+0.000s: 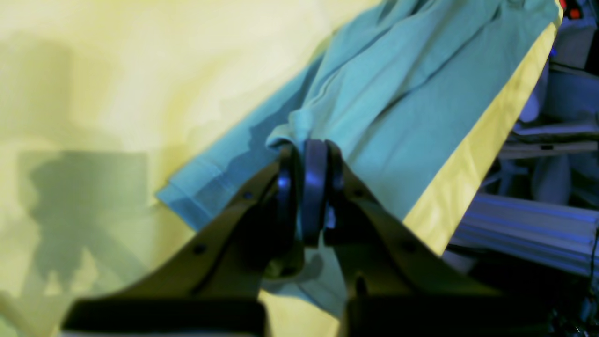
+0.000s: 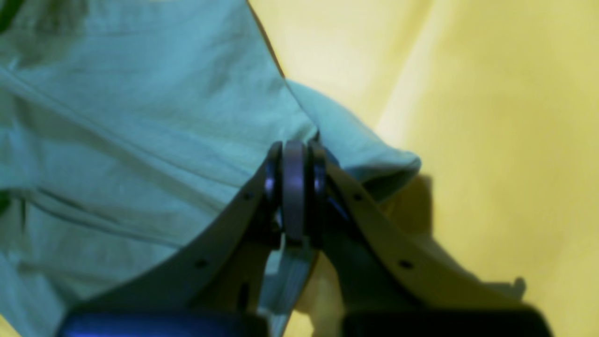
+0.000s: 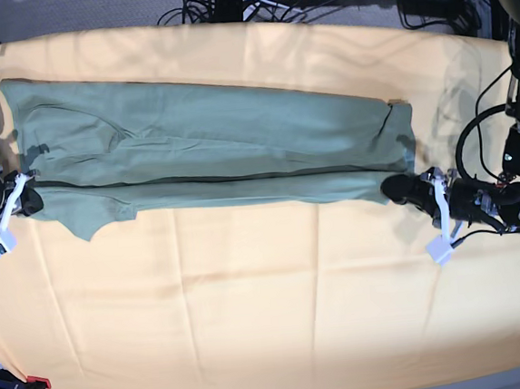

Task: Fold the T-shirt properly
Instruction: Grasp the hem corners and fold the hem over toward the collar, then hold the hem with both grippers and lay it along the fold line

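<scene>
Pinching opposite ends of the T-shirt (image 3: 211, 158) in clenched jaws, the left gripper (image 1: 309, 150) and right gripper (image 2: 294, 150) hold it stretched long across the far half of the worktop (image 3: 271, 321), whose cloth-covered near half lies bare to its edge.

The T-shirt (image 3: 211, 153) is cut off by both wrist views' edges; the pinched fabric is hidden between closed jaws.
</scene>
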